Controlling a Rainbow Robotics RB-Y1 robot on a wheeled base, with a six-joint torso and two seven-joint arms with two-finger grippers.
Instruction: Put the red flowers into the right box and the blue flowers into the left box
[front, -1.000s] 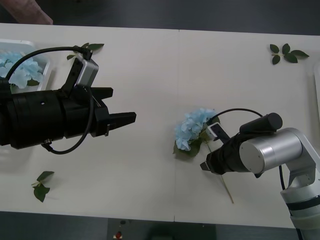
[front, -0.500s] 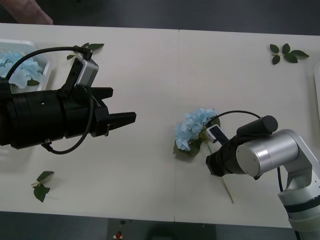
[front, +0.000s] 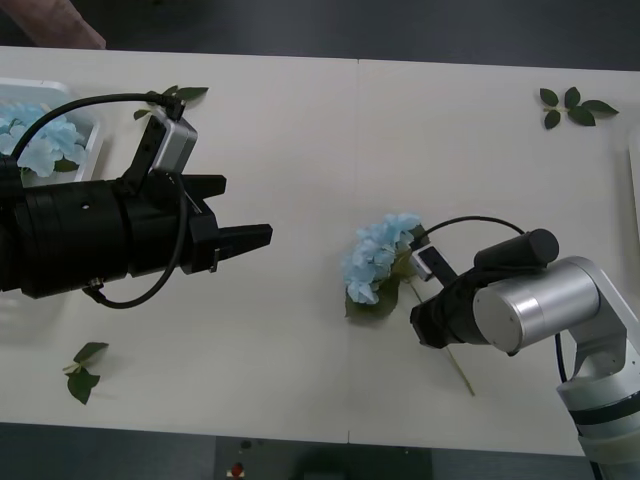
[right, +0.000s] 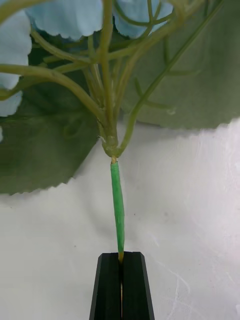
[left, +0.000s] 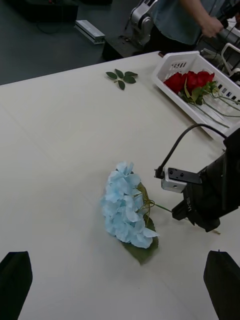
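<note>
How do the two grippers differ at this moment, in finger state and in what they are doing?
The right gripper is shut on the stem of the blue flower at mid-table, while the left gripper is open and holds nothing. The right gripper sits low at the flower's stem; the left gripper is apart from it, nearer the left box, which already holds blue flowers. Both have black fingers.

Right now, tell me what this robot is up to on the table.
It is sorting artificial flowers. The right gripper is shut on the stem of a blue flower lying mid-table. The left gripper hangs open over the table, holding nothing. Other blue flowers already lie in the left box, and red flowers sit in the right box. Loose leaf sprigs lie on the table.
</note>
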